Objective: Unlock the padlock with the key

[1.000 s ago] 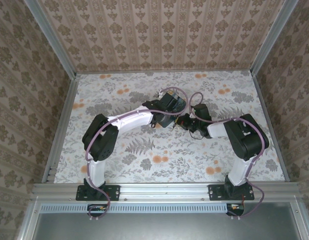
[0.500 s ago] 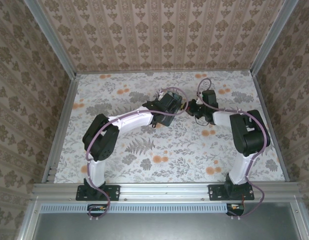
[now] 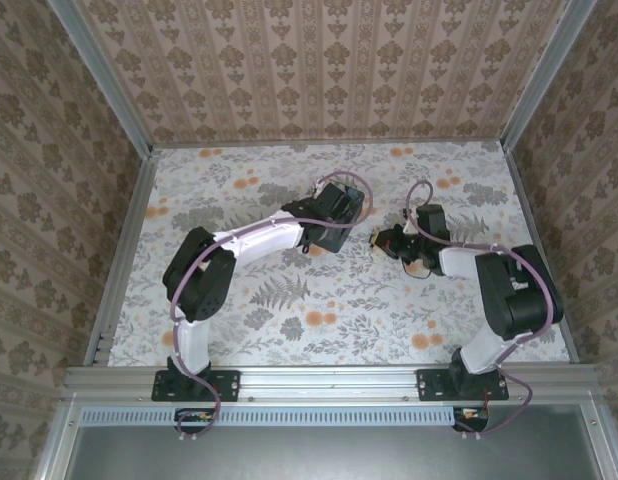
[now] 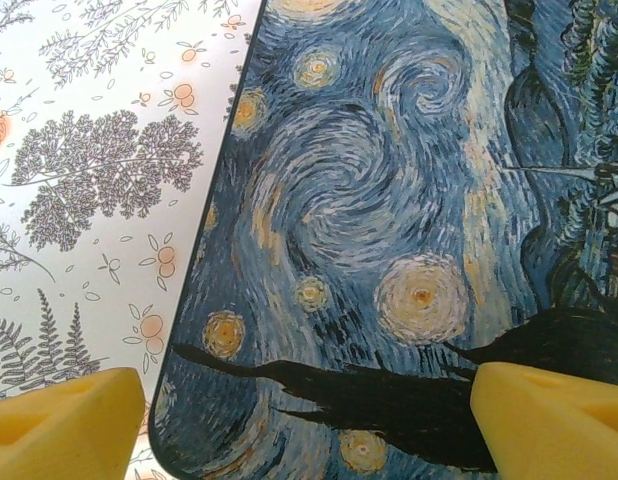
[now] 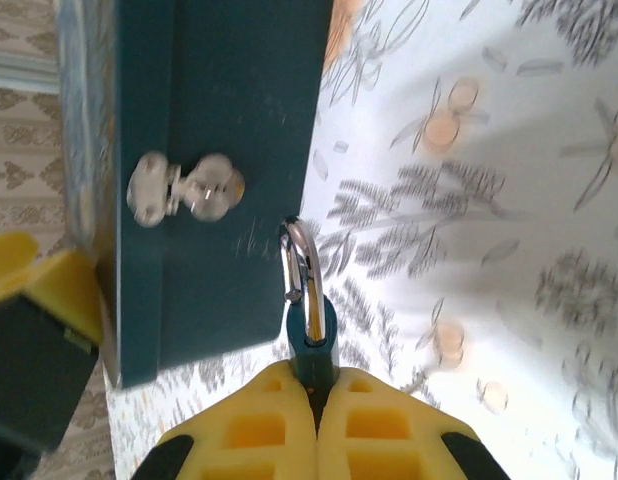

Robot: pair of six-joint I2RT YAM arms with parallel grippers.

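Note:
The padlock (image 5: pixel 311 340), a tiny teal body with a silver shackle (image 5: pixel 301 268), sticks out of my right gripper (image 5: pixel 314 385), which is shut on its body. One leg of the shackle looks lifted out of the body. The shackle tip is just off the dark box's front corner, near its silver latch (image 5: pixel 184 188). In the top view the right gripper (image 3: pixel 384 240) sits a little right of the box. My left gripper (image 4: pixel 309 420) is open, its yellow fingertips (image 4: pixel 64 425) spread over the box's swirly blue-and-yellow lid (image 4: pixel 389 200). The key is hidden.
The box (image 3: pixel 339 203) stands mid-table under the left gripper (image 3: pixel 341 208). Floral tablecloth (image 3: pixel 289 320) lies bare in front of and beside both arms. Patterned walls and metal rails enclose the table on three sides.
The right gripper, still shut on the padlock, swung up beside the box and has drawn back to the right and nearer. The left arm has barely moved.

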